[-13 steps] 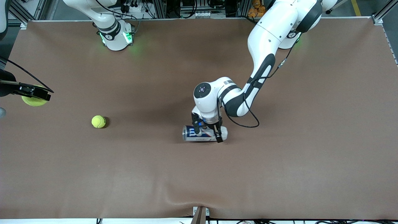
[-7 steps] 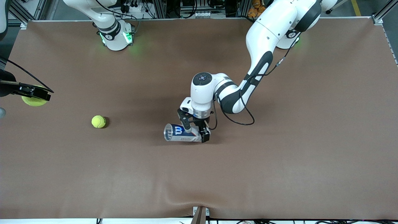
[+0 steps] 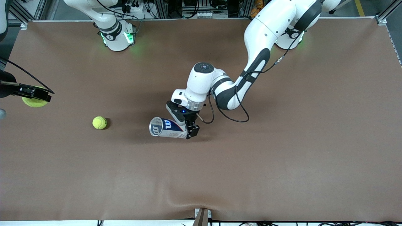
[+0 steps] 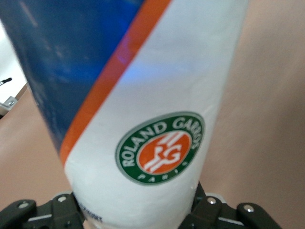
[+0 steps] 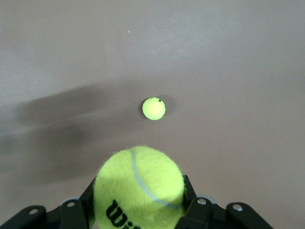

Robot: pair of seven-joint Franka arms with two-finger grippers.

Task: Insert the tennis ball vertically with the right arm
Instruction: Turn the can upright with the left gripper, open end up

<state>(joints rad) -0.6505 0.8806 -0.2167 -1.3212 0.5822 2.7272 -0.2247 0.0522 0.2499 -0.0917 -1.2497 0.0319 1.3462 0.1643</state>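
My right gripper [image 3: 35,96] is shut on a yellow-green tennis ball [image 3: 33,102] and holds it above the table at the right arm's end; in the right wrist view the ball [image 5: 138,186] fills the space between the fingers of the gripper [image 5: 138,202]. My left gripper [image 3: 184,124] is shut on a blue, orange and white tennis ball can [image 3: 165,127], held tilted over the table's middle with its open mouth toward the right arm's end. The can [image 4: 143,119] fills the left wrist view.
A second tennis ball [image 3: 99,122] lies loose on the brown table [image 3: 282,157] between the can and the right gripper; it also shows in the right wrist view [image 5: 153,109].
My left gripper has carried the can off the table toward the right arm's end and turned its mouth upward a little. The right arm and the loose ball have not moved.
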